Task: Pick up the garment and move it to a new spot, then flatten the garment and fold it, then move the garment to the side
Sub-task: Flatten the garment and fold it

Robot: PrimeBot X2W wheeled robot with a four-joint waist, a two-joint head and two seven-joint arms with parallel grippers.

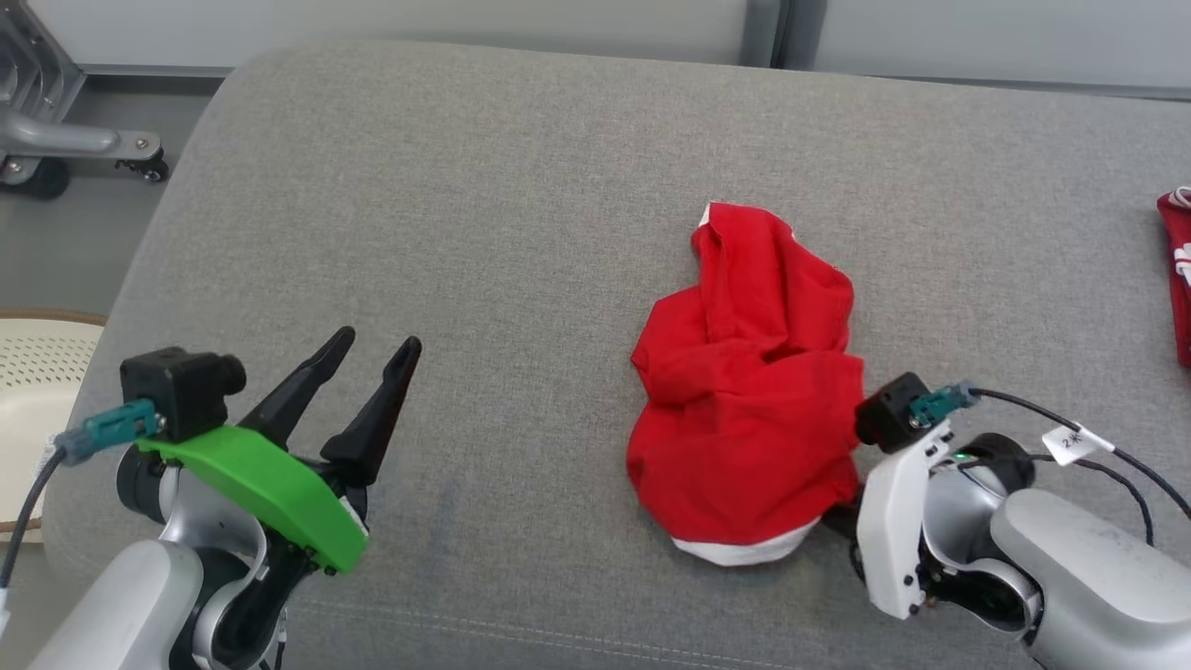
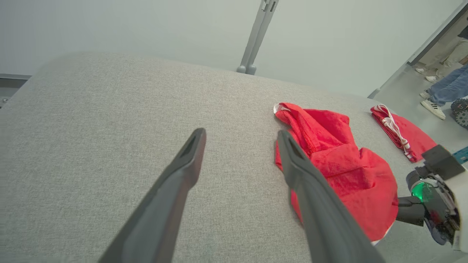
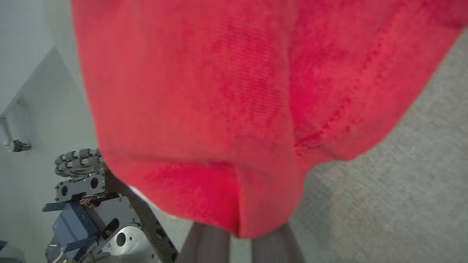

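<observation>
Your right end effector (image 3: 241,244) is pressed shut, pinching the near edge of the red garment (image 1: 744,400).
You see it crumpled right of centre on the grey desk (image 1: 465,186); your left end effector (image 1: 377,342) is spread, well apart from it.

A pale wall (image 1: 372,23) with a gray post (image 1: 777,33) stands behind the soft gray desk (image 1: 521,186). Left of the desk are gray floor (image 1: 56,251), a wheeled metal frame (image 1: 56,140) and a white holed tub (image 1: 37,372).

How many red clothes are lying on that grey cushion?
2. A crumpled garment lies near the middle of the cushion, towards the robot's right; a folded garment lies at its far right edge. Others may lie out of frame.
</observation>
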